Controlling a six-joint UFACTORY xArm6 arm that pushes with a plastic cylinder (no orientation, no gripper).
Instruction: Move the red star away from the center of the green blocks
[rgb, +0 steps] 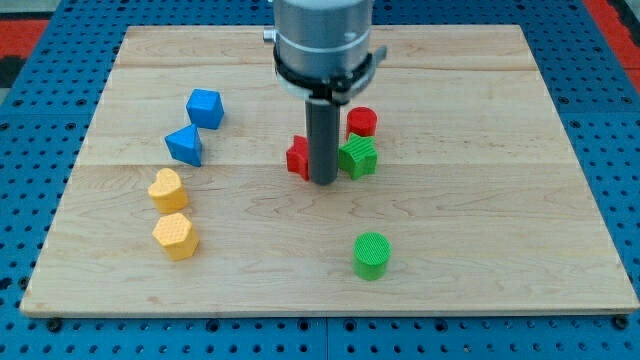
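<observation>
Plainly, my tip (323, 181) stood between the red star (297, 158) and the green star (358, 157), touching or very nearly touching the red one on its right-hand side as the view has it. That placing made sense for the job: with the rod wedged between the two, a push toward the view's left would carry the red star off from the green pair. The rod covered the red star's right part, so only its left points showed. No claw exists on this arm, only the straight dark rod under a grey metal collar, so nothing could be spread or pinched.

A red cylinder (362, 122) sat just above the green star, close to it, perhaps touching (I could not tell). The green cylinder (371, 255) stood well apart, toward the view's bottom. On the left, two blue blocks (204, 108) (185, 146), angular and faceted, lay near each other, and below them two yellow blocks (167, 189) (175, 236), the upper heart-like, the lower roughly six-sided.

All blocks looked like ridged printed plastic, matte. The board (480, 100) was pale wood with visible grain and long plank seams
</observation>
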